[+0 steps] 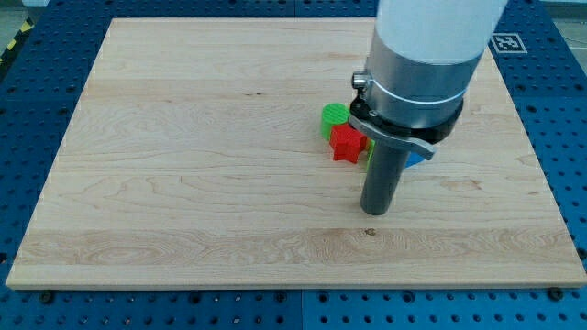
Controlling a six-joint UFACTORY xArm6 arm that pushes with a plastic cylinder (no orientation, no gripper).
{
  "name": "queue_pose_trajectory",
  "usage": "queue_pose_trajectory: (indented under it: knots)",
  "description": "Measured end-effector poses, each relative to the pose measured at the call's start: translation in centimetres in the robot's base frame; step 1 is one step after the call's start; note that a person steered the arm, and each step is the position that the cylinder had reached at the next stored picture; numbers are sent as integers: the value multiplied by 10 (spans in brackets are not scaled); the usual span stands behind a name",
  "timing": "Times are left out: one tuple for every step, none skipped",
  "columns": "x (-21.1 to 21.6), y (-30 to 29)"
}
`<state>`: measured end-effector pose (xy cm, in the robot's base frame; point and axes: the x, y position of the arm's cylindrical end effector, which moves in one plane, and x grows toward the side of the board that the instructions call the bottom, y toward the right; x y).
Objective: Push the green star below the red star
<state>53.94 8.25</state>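
A red star (346, 143) lies on the wooden board right of centre. A green block (334, 116), rounded in outline, touches its upper left. A sliver of yellow-green (367, 149) shows at the red star's right, mostly hidden behind my rod, so its shape cannot be told. A blue block (417, 158) peeks out at the rod's right. My tip (374, 211) rests on the board below and to the right of the red star, apart from it.
The wooden board (183, 183) lies on a blue perforated table. The arm's large grey and white body (417, 64) hangs over the blocks and hides part of the cluster. A marker tag (507, 41) sits at the view's top right.
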Motion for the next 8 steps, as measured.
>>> queue_pose_trajectory:
  knots:
    - [-1, 17]
    - [-4, 39]
    - [-17, 63]
    - [-17, 75]
    - [-43, 70]
    - [-69, 63]
    - [-83, 47]
    - [-87, 20]
